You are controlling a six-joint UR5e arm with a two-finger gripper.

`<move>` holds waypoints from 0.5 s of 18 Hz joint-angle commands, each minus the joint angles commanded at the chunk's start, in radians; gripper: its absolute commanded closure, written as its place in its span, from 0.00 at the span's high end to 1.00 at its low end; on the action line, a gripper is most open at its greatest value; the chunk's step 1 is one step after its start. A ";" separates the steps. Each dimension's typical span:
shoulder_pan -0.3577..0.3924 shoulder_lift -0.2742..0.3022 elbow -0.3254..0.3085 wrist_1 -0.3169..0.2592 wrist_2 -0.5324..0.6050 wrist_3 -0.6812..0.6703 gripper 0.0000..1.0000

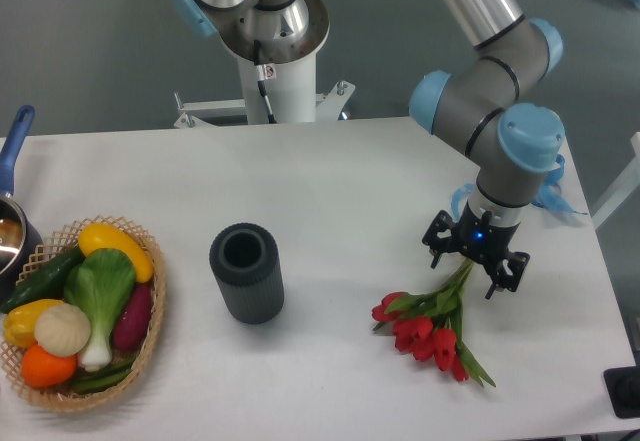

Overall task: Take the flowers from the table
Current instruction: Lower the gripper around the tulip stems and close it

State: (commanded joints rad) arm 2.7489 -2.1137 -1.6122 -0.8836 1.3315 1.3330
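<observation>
I'm seeing a grey floor (90, 51) running along the far side, with even light lying over everything. A white metal bracket (262, 109) is sitting at the far edge, nothing casting hard shadows.

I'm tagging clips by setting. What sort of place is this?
Probably a robotics lab: an arm's gripper over the flowers on a plain white table, with a basket of vegetables as props.
</observation>
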 joint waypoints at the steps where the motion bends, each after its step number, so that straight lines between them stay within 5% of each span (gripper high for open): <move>1: -0.008 -0.005 0.002 0.000 0.018 -0.002 1.00; 9: -0.041 -0.040 0.018 0.024 0.081 -0.024 1.00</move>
State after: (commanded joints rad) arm 2.7075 -2.1537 -1.5938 -0.8592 1.4128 1.3085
